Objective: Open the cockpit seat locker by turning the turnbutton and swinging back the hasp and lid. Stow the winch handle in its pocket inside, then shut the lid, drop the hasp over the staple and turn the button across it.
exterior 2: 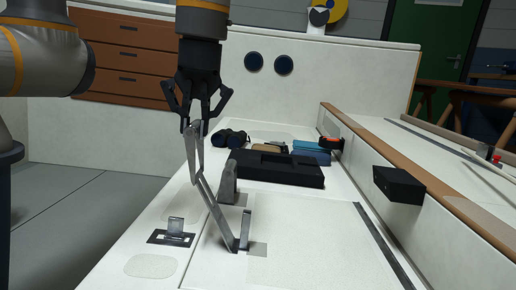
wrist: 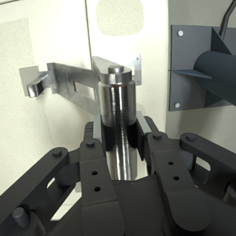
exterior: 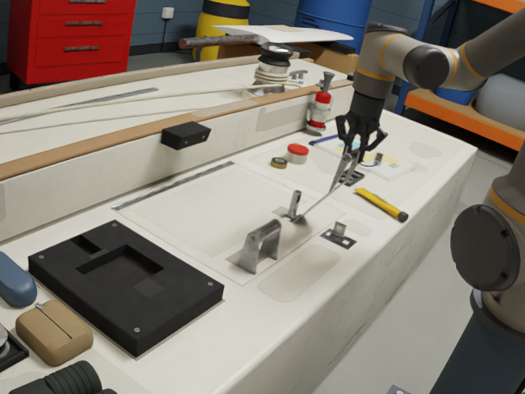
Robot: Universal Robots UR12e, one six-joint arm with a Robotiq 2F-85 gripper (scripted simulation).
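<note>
The steel hasp slants up from its hinge on the locker lid toward the seat's outer edge. My gripper is closed with both finger pads clamped on the round knob at the hasp's free end, which hangs above the staple plate. The staple with its turnbutton stands on the seat just outside the lid. The lid lies shut, with its steel pull handle beside the hasp hinge. I cannot see the winch handle.
The seat's outer edge drops to the floor just beyond the staple. A black foam tray sits beyond the lid. A yellow knife, tape rolls and a chart lie on the other side.
</note>
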